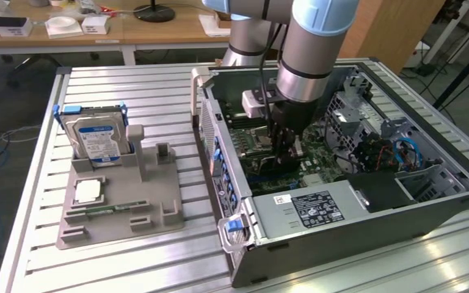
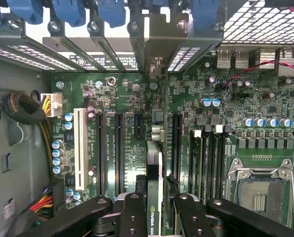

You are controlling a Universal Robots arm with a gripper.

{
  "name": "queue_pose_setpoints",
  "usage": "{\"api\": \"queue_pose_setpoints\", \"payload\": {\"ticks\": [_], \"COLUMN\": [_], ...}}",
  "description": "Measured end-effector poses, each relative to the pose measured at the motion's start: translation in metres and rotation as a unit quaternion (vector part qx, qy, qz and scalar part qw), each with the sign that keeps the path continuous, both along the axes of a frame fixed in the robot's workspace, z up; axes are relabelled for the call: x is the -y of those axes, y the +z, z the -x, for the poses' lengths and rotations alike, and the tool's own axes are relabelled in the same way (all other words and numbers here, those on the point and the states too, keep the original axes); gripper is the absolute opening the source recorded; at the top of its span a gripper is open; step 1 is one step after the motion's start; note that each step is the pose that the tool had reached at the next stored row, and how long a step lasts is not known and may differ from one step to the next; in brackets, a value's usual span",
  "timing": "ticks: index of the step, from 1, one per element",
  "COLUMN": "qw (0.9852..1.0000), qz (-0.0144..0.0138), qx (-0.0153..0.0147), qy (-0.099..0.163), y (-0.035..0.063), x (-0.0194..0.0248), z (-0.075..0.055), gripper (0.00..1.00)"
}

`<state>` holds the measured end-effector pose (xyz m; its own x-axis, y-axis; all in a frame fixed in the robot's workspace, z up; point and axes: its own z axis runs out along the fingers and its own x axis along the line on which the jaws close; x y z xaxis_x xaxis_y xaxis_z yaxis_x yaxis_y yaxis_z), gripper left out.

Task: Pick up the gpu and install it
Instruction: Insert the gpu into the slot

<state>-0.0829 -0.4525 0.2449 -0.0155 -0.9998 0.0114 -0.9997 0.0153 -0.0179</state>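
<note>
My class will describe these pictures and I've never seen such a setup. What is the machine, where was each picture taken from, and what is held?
It is a robot arm with a gripper at its tip. One picture comes from a camera off the arm, the other from one on its wrist, looking into an open computer case. On the table a tray holds a hard drive. The gripper holds the gpu edge-on over the motherboard.

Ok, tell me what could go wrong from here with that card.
The gpu hangs edge-on in the pincer over the motherboard; if off line with the black slot, it may press on nearby capacitors. Its end by the rear slot covers could catch there.
</note>
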Motion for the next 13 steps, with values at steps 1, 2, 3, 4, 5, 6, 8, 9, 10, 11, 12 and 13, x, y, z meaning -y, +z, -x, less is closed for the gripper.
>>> {"api": "queue_pose_setpoints", "payload": {"ticks": [1,2,3,4,5,6,8,9,10,11,12,13], "qw": [1.0000,1.0000,1.0000,1.0000,1.0000,1.0000,1.0000,1.0000,1.0000,1.0000,1.0000,1.0000], "qz": [0.0001,0.0001,0.0001,0.0001,0.0000,0.0000,0.0000,0.0000,-0.0001,0.0000,0.0000,0.0000], "qx": [-0.0001,-0.0001,-0.0001,-0.0001,-0.0001,-0.0001,-0.0001,-0.0001,-0.0001,0.0000,-0.0001,-0.0001], "qy": [0.000,0.000,0.000,0.000,0.000,0.000,0.000,0.000,0.000,0.000,0.000,0.000], "y": [-0.0004,-0.0008,-0.0011,-0.0014,-0.0016,-0.0017,-0.0017,-0.0017,-0.0017,-0.0017,-0.0017,-0.0017], "x": [0.0000,0.0001,0.0000,0.0000,0.0000,0.0000,0.0000,0.0000,0.0000,0.0000,0.0000,0.0000], "z": [0.0000,0.0000,0.0001,0.0002,0.0002,0.0002,0.0003,0.0003,0.0003,0.0003,0.0003,0.0003], "gripper": [0.26,0.26,0.26,0.26,0.26,0.26,0.26,0.26,0.26,0.26,0.26,0.26]}}
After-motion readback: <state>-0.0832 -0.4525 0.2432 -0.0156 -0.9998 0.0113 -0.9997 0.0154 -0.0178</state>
